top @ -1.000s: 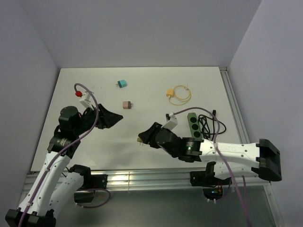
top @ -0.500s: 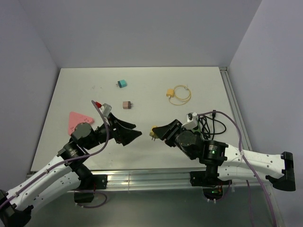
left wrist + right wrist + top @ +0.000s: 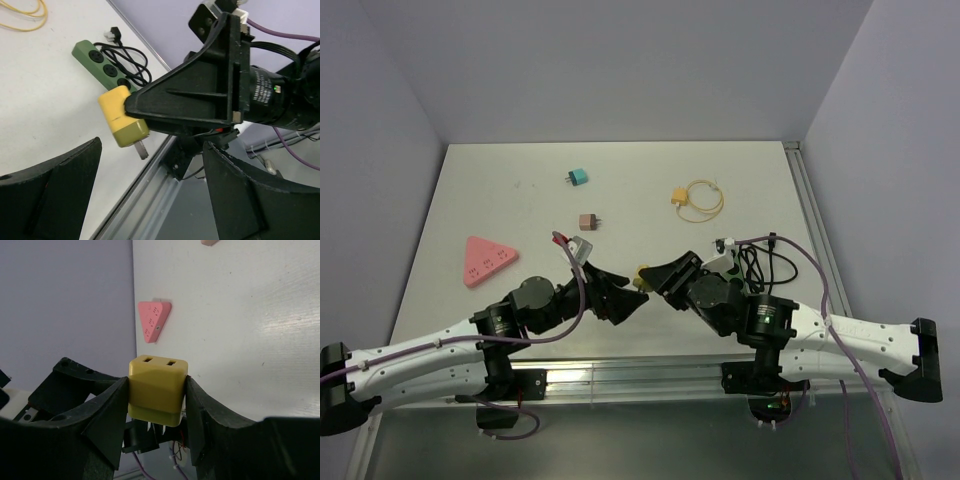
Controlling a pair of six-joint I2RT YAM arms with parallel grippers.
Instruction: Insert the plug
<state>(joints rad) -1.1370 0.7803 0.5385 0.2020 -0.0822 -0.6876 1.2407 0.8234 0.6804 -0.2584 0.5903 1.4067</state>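
Right gripper [image 3: 157, 390] clamping blocky smooth yellow plastic plug [image 3: 122, 120], flat metal prong protruding, at 6 o'clock of table [image 3: 740, 165]. Left gripper [image 3: 628, 297] gaping wide, holding nothing, facing plug. Green power strip [image 3: 100, 62] lying at 4 o'clock.

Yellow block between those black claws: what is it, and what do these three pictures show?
These are two robot arms bolted to a white table. One picture looks down from above; the other two come from cameras on the wrists. The right gripper pinches a yellow plug adapter, a metal prong sticking out. The left gripper faces it, open and empty. On the table lie a green power strip, a pink triangular socket block, a teal plug, a pinkish plug and a coiled yellow cable.
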